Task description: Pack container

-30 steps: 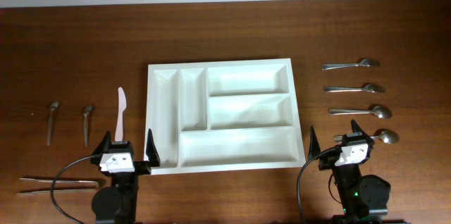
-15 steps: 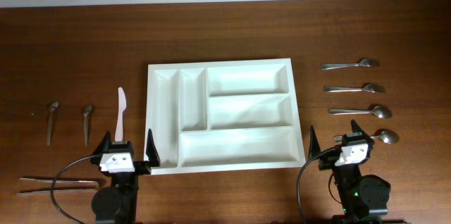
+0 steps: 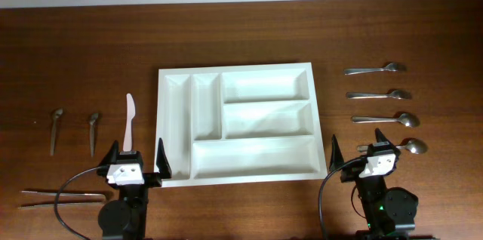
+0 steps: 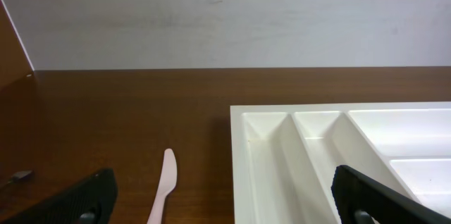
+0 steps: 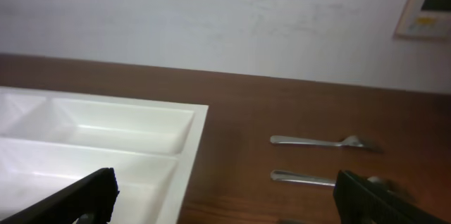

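The left claw (image 3: 136, 155) stands spread wide at the near edge of the counter (image 3: 75, 44), gripping nothing; seen from overhead, the handle end of a pale plastic knife (image 3: 130, 119) runs in between its fingers, and its inner finger sits at the near left corner of the container (image 3: 234, 68). The right claw (image 3: 359, 146) is likewise spread wide and grips nothing; it sits just off the container's near right corner, with the handle of a metal spoon (image 3: 413, 147) reaching in beside it.

The container lies flat in the middle of the counter, between the two claws and beyond them; its two narrow compartments are on the left and its three wide ones on the right. Beyond the spoon lie three more metal pieces in a column, handles towards the container: another spoon (image 3: 386, 119), then two (image 3: 377, 94) (image 3: 375, 69) whose heads are too small to tell. Left of the knife are two small spoons (image 3: 56, 128) (image 3: 92, 130); nearer, at the left, is a pair of thin metal sticks (image 3: 60, 195).
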